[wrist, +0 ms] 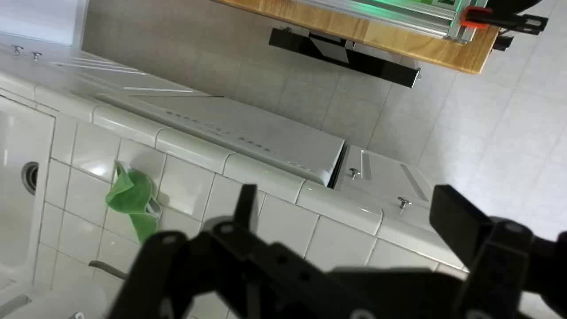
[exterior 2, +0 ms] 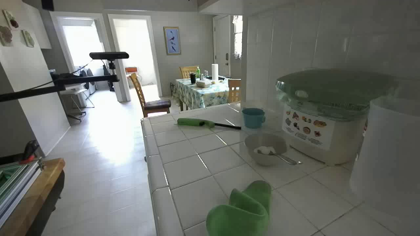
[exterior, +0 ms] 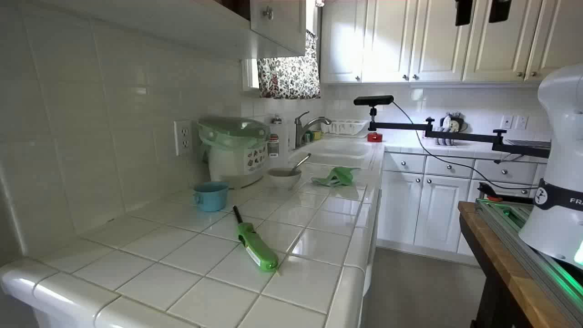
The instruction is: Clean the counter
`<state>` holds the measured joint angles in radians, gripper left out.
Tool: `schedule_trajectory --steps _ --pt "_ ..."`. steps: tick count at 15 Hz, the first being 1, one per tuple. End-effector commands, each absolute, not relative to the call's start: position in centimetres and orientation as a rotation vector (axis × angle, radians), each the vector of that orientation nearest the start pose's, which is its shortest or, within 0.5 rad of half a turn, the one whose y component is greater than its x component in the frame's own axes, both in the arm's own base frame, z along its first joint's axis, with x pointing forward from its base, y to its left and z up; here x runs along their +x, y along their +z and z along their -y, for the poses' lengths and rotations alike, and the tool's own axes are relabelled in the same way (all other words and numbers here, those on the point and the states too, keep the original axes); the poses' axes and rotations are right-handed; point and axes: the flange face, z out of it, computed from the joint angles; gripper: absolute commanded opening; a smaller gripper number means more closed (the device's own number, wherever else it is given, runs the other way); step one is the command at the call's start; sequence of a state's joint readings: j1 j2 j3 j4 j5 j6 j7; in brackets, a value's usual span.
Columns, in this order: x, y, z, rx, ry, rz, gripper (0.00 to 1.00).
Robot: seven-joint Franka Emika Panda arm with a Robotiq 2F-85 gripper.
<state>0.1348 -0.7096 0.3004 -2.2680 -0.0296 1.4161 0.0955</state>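
The white tiled counter [exterior: 155, 282] also shows in an exterior view [exterior 2: 193, 170] and in the wrist view [wrist: 288, 221]. A crumpled green cloth [exterior: 339, 176] lies on it near the sink; it also shows in the wrist view [wrist: 133, 192]. A bowl [exterior 2: 279, 141] with a spoon [exterior 2: 288, 159] and some white stuff inside stands beside the cloth. A blue cup [exterior: 211, 197] and a green lighter [exterior: 257, 248] with a black tip sit nearer the counter's end. My gripper [wrist: 350, 212] is open and empty, high above the floor side of the counter; its fingers show in an exterior view [exterior: 482, 10].
A white appliance [exterior: 234, 159] under green plastic stands against the wall, with a spray can [exterior: 273, 145] behind it. The sink [exterior: 339, 148] and faucet [exterior: 303, 127] lie beyond the cloth. A wood-edged table [exterior: 505, 255] carries the arm. A camera boom [exterior: 464, 135] sticks out from it.
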Motion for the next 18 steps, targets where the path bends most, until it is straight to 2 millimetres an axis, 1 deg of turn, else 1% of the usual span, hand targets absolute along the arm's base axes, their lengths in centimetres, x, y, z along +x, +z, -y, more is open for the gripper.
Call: schedule_trajectory --steps 1,8,9,11,13,16,17,18 --pt "28.0 58.5 -15.7 -3.365 0.187 0.426 1.0" --pt "28.0 58.5 -15.7 -3.365 0.187 0.426 1.0" --pt "28.3 58.2 -14.8 -3.381 0.149 0.394 1.0" --pt "28.5 57.2 -11.9 -3.387 0.158 0.284 1.0" --pt "28.5 55.9 -8.0 -3.348 0.183 0.167 1.0" --pt "27.5 53.7 -1.1 -3.278 0.179 -0.053 1.0" --pt "27.1 52.8 1.2 -3.253 0.185 -0.12 1.0" --pt "26.2 51.9 3.6 -3.217 0.183 -0.205 1.0"
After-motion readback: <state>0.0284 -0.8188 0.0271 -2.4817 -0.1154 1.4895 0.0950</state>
